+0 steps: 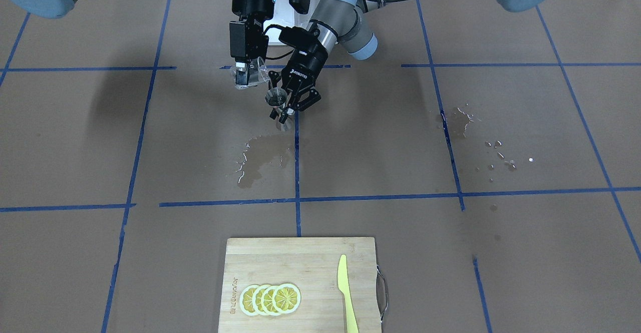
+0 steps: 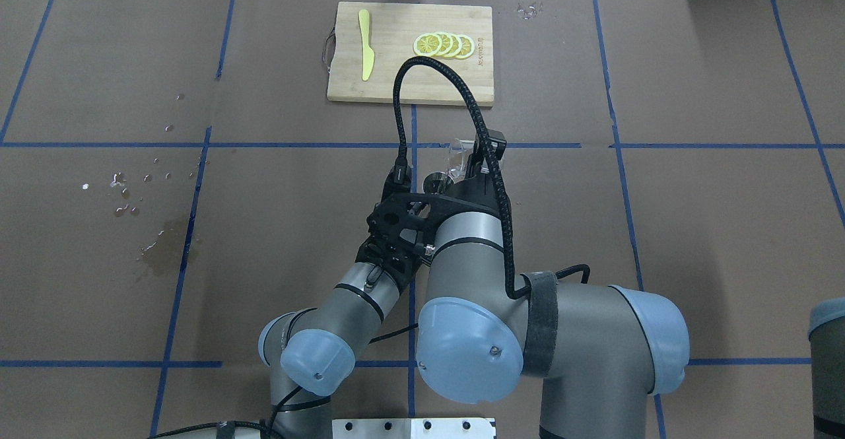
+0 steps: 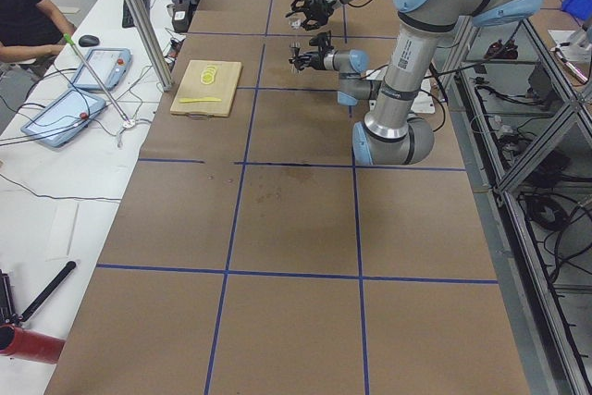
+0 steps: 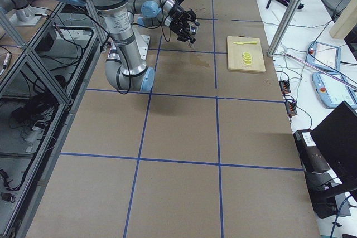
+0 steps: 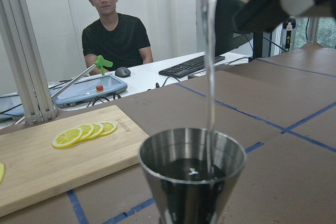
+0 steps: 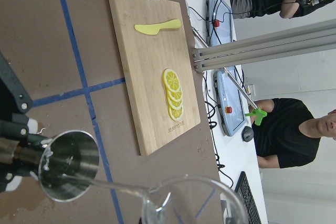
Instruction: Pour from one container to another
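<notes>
- Two claws hang close together above the table [image 1: 501, 253], each with one vessel.
- Right claw [image 1: 243, 75] is clenched on the clear glass tumbler [image 1: 256, 74]. The tumbler sits between its fingers, tipped with the mouth toward the left claw.
- Left claw [image 1: 286, 108] is clamped on the metal jigger [image 1: 276, 97], mouth upward, just beside and below the tumbler's lip.
- A thin stream of clear liquid [image 5: 211, 77] runs from the tumbler above the left claw into the jigger's upper cone.
- Below both claws, toward the cutting board [image 1: 300, 263], a wet patch [image 1: 260, 160] lies on the table.
</notes>
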